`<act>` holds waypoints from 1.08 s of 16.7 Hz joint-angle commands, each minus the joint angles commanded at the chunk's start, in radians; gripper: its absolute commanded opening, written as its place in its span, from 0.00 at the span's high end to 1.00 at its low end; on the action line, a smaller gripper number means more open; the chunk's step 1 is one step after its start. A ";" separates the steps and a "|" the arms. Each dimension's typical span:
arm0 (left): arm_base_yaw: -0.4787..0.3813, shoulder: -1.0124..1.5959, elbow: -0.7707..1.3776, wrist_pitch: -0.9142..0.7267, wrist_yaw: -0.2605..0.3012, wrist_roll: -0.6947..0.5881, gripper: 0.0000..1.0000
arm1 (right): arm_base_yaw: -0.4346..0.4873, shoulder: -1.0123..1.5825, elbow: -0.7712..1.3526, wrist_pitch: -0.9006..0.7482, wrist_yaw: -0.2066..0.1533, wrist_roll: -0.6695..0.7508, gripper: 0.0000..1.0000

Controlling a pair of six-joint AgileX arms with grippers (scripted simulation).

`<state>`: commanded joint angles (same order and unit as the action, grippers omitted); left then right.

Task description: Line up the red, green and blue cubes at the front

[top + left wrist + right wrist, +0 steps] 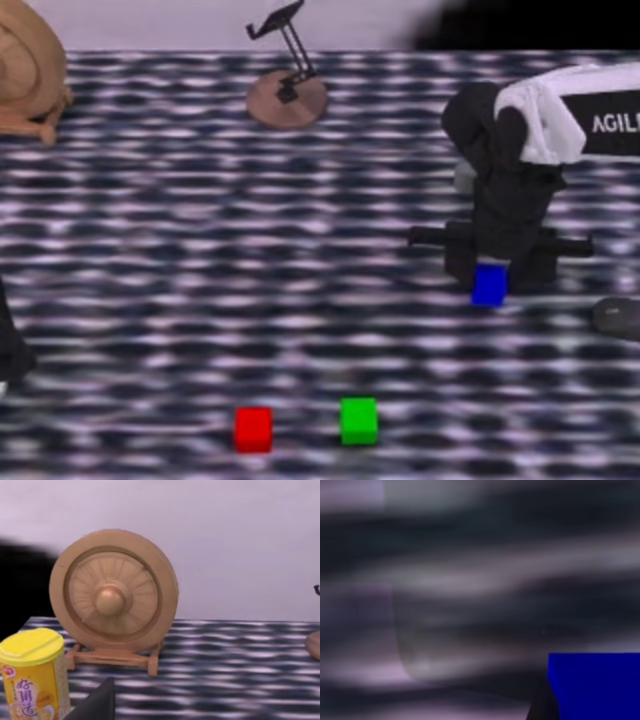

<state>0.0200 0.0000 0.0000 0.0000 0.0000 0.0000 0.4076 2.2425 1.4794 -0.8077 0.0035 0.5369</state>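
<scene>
Right gripper (492, 272) seemingly grips blue cube (489, 284), right of table.

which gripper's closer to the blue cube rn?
Right. The right gripper is directly over the blue cube, at its top edge in the top view. The left arm sits parked at the table's far left edge, well away from it.

Red cube (253, 428) and green cube (359, 420) side by side at front, blue cube (489, 284) farther back right
</scene>
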 joint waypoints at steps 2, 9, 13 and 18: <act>0.000 0.000 0.000 0.000 0.000 0.000 0.00 | 0.000 0.000 0.000 0.000 0.000 0.000 1.00; 0.000 0.000 0.000 0.000 0.000 0.000 0.00 | -0.002 -0.030 0.018 -0.029 0.010 -0.006 1.00; 0.000 0.000 0.000 0.000 0.000 0.000 0.00 | 0.002 -0.079 0.088 -0.158 0.010 -0.006 1.00; 0.000 0.000 0.000 0.000 0.000 0.000 0.00 | 0.006 -0.124 0.140 -0.246 0.009 -0.009 1.00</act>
<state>0.0200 0.0000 0.0000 0.0000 0.0000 0.0000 0.4133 2.1184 1.6196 -1.0538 0.0129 0.5283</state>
